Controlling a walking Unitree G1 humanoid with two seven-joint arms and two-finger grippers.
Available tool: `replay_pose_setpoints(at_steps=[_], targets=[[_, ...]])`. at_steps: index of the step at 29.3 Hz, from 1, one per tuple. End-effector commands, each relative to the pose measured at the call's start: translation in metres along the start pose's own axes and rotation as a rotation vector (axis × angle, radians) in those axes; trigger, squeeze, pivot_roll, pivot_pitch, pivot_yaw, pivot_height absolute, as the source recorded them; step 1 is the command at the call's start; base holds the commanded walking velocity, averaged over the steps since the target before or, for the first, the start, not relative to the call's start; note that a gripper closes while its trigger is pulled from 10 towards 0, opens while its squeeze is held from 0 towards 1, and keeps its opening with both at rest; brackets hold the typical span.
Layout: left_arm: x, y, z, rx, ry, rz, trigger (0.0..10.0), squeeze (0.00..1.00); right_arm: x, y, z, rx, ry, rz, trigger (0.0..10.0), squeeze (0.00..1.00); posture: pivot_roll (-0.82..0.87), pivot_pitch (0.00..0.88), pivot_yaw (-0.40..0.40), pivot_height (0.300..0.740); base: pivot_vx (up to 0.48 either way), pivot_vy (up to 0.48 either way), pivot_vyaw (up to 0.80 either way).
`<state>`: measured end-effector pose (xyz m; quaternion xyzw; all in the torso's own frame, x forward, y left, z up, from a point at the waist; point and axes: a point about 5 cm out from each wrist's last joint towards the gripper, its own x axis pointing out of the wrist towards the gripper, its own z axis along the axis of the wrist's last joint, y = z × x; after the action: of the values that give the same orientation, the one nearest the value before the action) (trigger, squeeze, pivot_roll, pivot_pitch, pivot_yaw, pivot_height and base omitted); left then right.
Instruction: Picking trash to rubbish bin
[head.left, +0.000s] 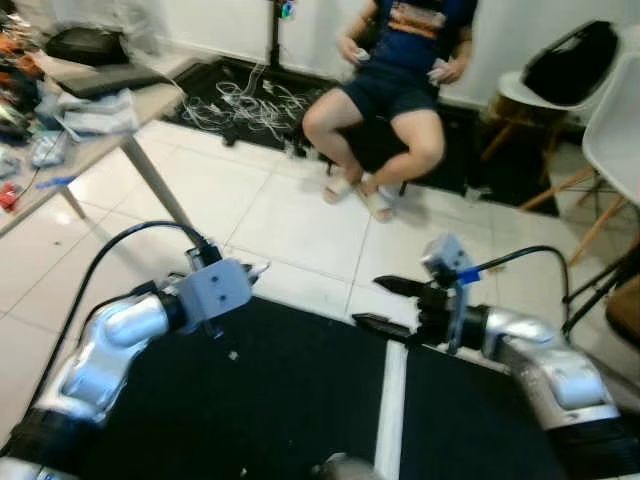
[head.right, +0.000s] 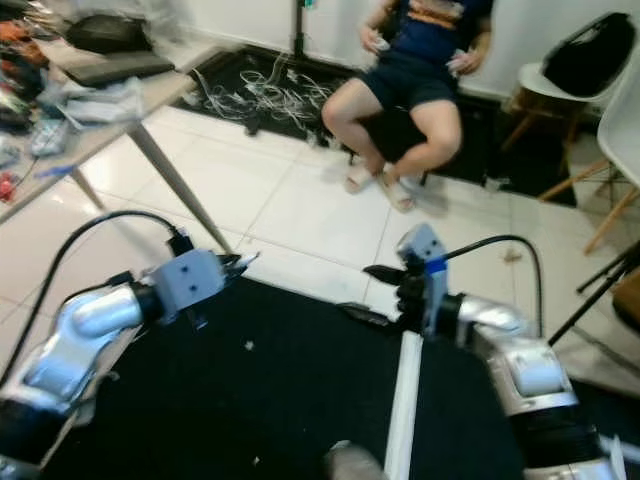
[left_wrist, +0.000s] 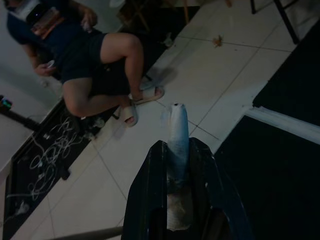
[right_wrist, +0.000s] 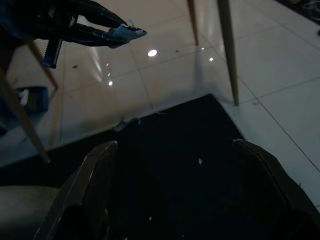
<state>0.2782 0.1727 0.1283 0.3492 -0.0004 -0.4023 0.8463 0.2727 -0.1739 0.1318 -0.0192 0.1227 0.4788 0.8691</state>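
White tiled floor (head.left: 270, 215), black mat (head.left: 280, 400), cluttered table (head.left: 90, 110)

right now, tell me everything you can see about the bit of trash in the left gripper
The trash is a small, pale strip, whitish with a bluish tint, that looks like crumpled paper or wrapper. It is pinched between the two black fingers of the left gripper, with one narrow end sticking out past the fingertips. It hangs in the air above the edge of the black mat, over the white tiled floor. Only the fingers touch it.
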Motion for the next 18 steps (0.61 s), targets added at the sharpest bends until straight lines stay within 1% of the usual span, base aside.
replay_pose_setpoints(at_steps=[1,18], targets=[[0.0006,-0.004,-0.0017,0.01,0.008,-0.019,10.0,0.0,-0.001,-0.0004,-0.0019,0.007,0.016,-0.004,10.0,0.0,0.0,0.0,-0.006,0.74,0.0,0.0,-0.8],[0.0039,-0.0069,-0.0021,0.012,-0.001,-0.028,10.0,0.0,0.0008,-0.0017,0.0044,0.008,-0.026,-0.016,10.0,0.0,0.0,0.0,-0.003,0.74,0.0,0.0,-0.8]])
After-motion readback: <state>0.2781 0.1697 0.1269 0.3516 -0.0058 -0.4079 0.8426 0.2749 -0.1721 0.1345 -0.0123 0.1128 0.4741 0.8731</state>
